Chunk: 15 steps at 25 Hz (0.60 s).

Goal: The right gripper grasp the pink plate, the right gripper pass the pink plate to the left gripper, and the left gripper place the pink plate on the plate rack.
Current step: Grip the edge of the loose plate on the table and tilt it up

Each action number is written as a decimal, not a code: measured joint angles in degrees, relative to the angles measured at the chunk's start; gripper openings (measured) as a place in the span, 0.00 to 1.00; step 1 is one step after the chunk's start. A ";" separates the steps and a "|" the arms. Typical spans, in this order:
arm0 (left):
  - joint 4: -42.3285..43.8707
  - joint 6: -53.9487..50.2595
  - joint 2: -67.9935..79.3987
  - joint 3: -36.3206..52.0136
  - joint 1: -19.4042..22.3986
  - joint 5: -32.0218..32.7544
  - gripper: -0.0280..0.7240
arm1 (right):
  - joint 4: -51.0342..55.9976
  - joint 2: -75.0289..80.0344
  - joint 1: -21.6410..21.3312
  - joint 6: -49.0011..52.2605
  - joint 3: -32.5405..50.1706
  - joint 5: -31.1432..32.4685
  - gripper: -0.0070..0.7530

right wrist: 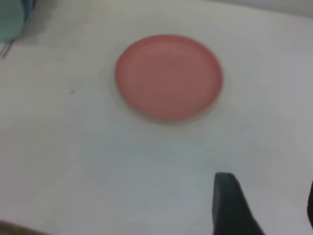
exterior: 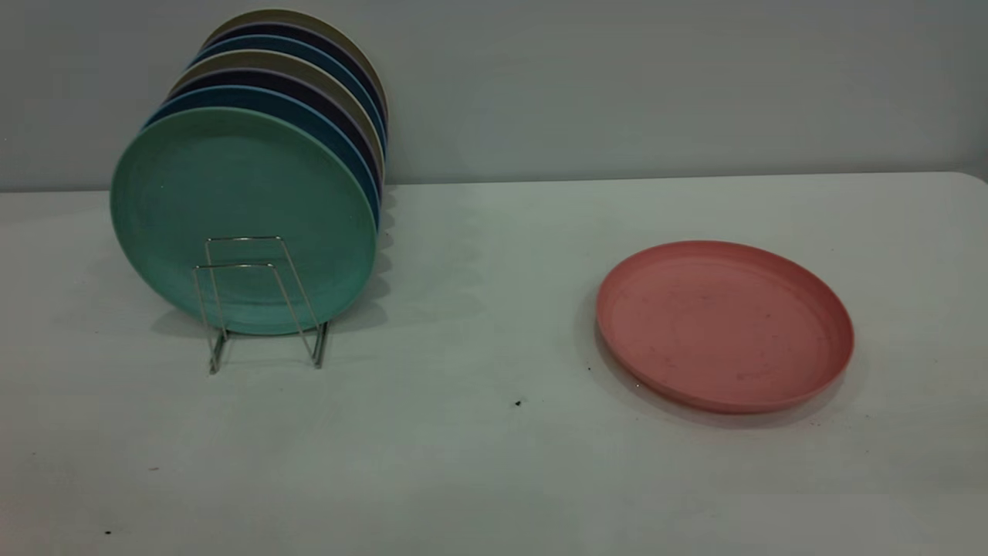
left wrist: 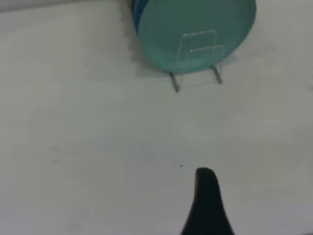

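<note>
- Plates are standing upright in a row on the plate rack (exterior: 258,301) at about 9 o'clock on the white table (exterior: 478,463) in the exterior view, with a teal-green plate (exterior: 243,220) facing front and blue, dark and tan ones lining up behind it.
- Two silver wire loops of the rack are showing in front of the teal-green plate, and the slot between them is holding nothing.
- The pink plate (exterior: 724,324) is lying flat, rim up, at about 3 o'clock on the table, well apart from the rack and touching nothing else.
- The left gripper (left wrist: 208,203) is showing only one dark finger in its wrist view, hovering over bare table with the rack farther off; its fingers are spread wide.
- The right gripper (right wrist: 266,208) is hanging above the table near the pink plate (right wrist: 168,77), not touching it; one finger and the edge of the other are showing far apart, so the fingers are spread and gripping nothing.
</note>
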 joint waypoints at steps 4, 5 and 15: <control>-7.16 6.15 12.03 -2.22 0.00 -5.97 0.82 | 6.83 12.59 0.00 -5.95 -2.04 -4.33 0.49; -9.68 8.35 15.07 -2.36 0.00 -7.65 0.82 | 8.59 15.13 0.00 -7.58 -2.30 -5.49 0.49; -25.64 21.78 32.45 -2.43 0.00 -16.58 0.82 | 25.58 43.71 0.00 -23.33 -5.85 -16.11 0.48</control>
